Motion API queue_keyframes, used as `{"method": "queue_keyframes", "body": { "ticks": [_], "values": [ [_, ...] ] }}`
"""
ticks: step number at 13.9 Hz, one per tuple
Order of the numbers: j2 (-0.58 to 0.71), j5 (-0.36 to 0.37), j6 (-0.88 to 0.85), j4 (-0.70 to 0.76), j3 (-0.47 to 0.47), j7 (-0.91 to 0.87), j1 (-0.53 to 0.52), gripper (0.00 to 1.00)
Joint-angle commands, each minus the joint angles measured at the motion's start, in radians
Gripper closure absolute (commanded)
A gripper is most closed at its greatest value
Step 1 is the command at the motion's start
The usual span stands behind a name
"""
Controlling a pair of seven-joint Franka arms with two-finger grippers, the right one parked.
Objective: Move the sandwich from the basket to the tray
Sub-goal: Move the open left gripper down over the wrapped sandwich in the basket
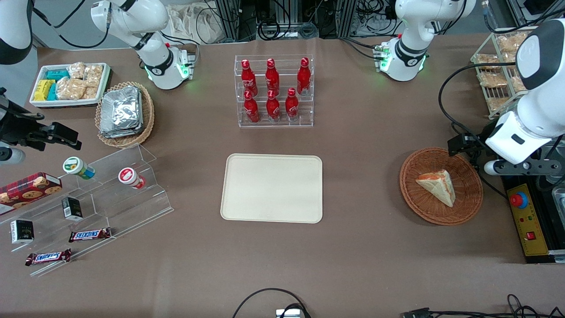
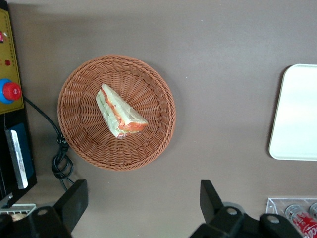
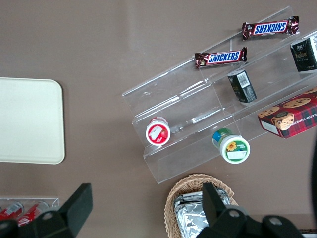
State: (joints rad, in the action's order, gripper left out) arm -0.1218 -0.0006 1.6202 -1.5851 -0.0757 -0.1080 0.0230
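**Sandwich lies in the wicker basket, tray bare, jaws apart above the worktop**

The sandwich (image 1: 437, 185) lies on its side in the round brown wicker basket (image 1: 468, 207), toward the working arm's end of the worktop (image 1: 362, 247). Its orange-red and green filling runs along one long edge, and the wedge sits roughly in the middle of the woven floor, clear of the rim. From the left wrist camera the sandwich (image 2: 120, 112) and the basket (image 2: 148, 148) both show whole, with nothing touching them.

The gripper (image 2: 143, 203) hangs high above the worktop, just beside the basket and a little farther from the front camera than it. Its jaws stand wide apart and hold nothing; the two dark fingers (image 2: 74, 201) frame bare brown worktop rather than the basket. In the front view the gripper (image 1: 461, 143) shows as a dark block at the basket's rim, under the white arm.

The cream-beige tray (image 1: 273, 212) lies flat in the middle of the worktop, well apart from the basket, with nothing on it. A clear rack of red bottles (image 1: 273, 90) stands farther from the front camera than the tray. A yellow control box with a red button (image 1: 527, 221) sits beside the basket at the worktop's edge.
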Motion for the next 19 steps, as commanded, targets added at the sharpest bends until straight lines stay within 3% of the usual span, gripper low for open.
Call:
{"method": "queue_keyframes", "body": {
  "ticks": [1, 8, 10, 19],
  "values": [
    [-0.009, 0.011, -0.023, 0.028, 0.005, -0.051, 0.008, 0.0],
    [-0.061, -0.005, 0.006, 0.022, 0.065, -0.303, 0.008, 0.0],
    [-0.076, -0.007, 0.033, -0.03, 0.065, -0.449, 0.008, 0.0],
    [-0.058, -0.081, 0.505, -0.422, 0.111, -0.765, 0.003, 0.0]
  ]
}}
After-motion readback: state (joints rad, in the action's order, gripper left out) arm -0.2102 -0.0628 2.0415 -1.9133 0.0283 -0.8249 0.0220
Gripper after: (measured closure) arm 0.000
